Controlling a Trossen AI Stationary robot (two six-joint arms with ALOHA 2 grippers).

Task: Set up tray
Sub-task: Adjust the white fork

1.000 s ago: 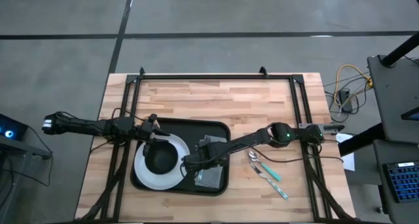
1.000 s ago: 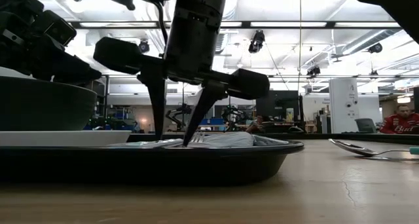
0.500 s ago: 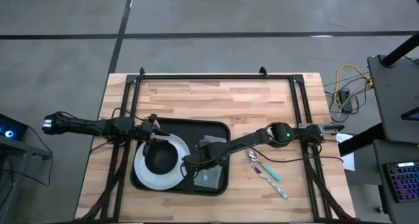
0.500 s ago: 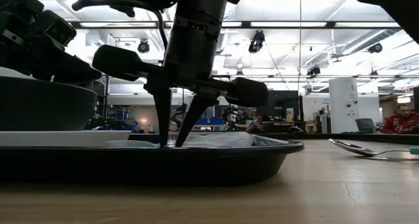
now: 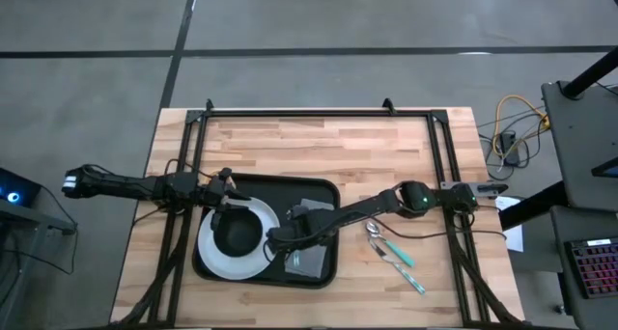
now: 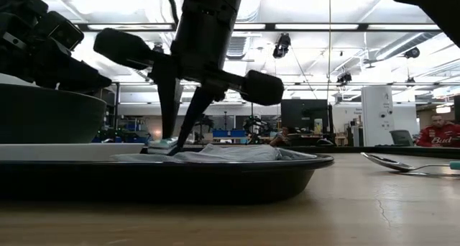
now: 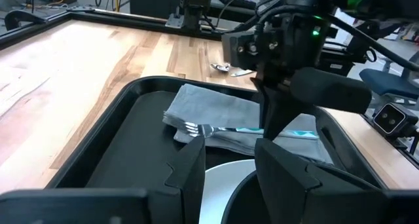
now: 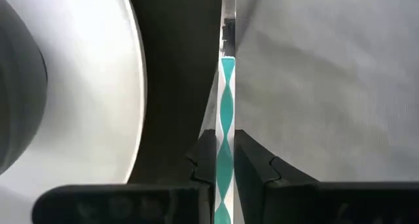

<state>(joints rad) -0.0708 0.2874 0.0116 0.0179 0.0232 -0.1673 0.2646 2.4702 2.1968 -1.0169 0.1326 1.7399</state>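
At the left side of the butcher-block table (image 5: 319,147) the left gripper (image 5: 224,188) rests at the rim of the dark bowl (image 5: 237,232), its fingers partly open and holding nothing; the bowl sits on a round white plate (image 5: 214,261), glossy and smooth, and both lie in the left half of the tray (image 5: 261,185). The tray is a flat black rectangle with rounded corners and a low raised rim, set near the middle of the table, slightly left.

Towards the tray's right half lies a folded grey cloth napkin (image 5: 311,258), soft and a little rumpled; the right gripper (image 5: 278,241) is down at its left edge, fingers pinched on the handle of a fork (image 7: 208,129), a slim metal piece with a teal and white wavy pattern on the handle (image 8: 226,112); its tines show lying on the napkin in the left wrist view.

Right of the tray, on the bare wood, a metal spoon (image 5: 377,241) and another teal-handled utensil (image 5: 407,263) lie well apart from it.

So the setting looks about half done: plate, bowl and napkin are placed; the fork is in hand; the two pieces outside apparently remain to be brought in.
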